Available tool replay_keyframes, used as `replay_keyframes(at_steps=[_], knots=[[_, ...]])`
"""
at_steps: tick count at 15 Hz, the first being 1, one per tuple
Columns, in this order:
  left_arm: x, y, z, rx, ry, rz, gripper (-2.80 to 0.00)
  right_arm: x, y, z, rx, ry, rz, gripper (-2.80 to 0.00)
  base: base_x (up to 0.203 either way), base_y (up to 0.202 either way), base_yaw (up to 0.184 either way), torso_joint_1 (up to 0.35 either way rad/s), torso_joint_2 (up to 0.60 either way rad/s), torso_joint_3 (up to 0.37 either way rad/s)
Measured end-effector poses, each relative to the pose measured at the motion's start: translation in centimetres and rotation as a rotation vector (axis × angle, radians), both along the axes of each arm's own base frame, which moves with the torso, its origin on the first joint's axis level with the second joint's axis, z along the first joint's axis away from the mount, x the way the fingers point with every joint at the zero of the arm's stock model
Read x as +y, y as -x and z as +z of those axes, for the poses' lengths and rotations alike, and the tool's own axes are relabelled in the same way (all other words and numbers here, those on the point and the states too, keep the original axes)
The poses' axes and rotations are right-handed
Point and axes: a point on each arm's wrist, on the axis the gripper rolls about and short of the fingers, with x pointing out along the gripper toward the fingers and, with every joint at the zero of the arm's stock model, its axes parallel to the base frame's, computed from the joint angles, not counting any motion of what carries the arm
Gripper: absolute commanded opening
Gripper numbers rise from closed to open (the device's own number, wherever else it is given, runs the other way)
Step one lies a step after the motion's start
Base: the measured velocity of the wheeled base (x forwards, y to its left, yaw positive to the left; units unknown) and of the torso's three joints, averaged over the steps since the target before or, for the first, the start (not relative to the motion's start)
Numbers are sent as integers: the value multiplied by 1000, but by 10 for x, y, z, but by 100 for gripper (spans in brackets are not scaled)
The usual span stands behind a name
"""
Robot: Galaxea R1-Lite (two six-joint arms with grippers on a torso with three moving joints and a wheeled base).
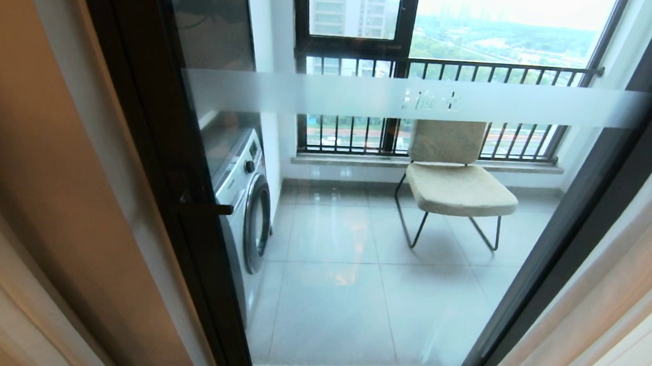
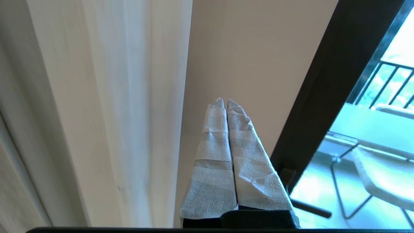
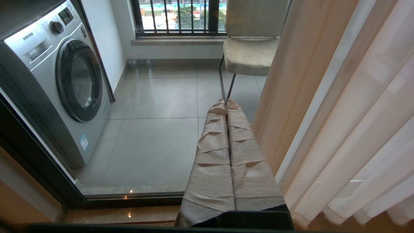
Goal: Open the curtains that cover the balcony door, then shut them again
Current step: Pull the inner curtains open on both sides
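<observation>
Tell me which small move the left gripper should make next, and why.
Probably reopen and shift sideways onto the pleated beige-grey curtain: the left gripper is shut on nothing, facing bare wall beside that fabric, while the black-framed glass balcony door stands uncovered.

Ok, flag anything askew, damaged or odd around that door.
Nothing stands out. The curtains hang drawn to both sides of the balcony door, whose glass looks intact. The chair and washing machine beyond stand upright. The left pincer is shut, holding nothing.
</observation>
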Motion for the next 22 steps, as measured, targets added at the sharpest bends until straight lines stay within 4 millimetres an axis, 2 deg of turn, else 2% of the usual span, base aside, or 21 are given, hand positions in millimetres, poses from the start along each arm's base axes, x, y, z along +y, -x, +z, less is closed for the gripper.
replay_keyframes(at_steps=[14, 18, 22], knots=[[-19, 2, -50, 46, 97, -58, -280, 0, 0, 0, 0, 0, 0, -280, 0, 0, 0, 0, 0, 0], [-36, -10, -71, 69, 116, -237, -280, 0, 0, 0, 0, 0, 0, -280, 0, 0, 0, 0, 0, 0], [-63, -18, -106, 131, 143, -347, -280, 0, 0, 0, 0, 0, 0, -280, 0, 0, 0, 0, 0, 0]])
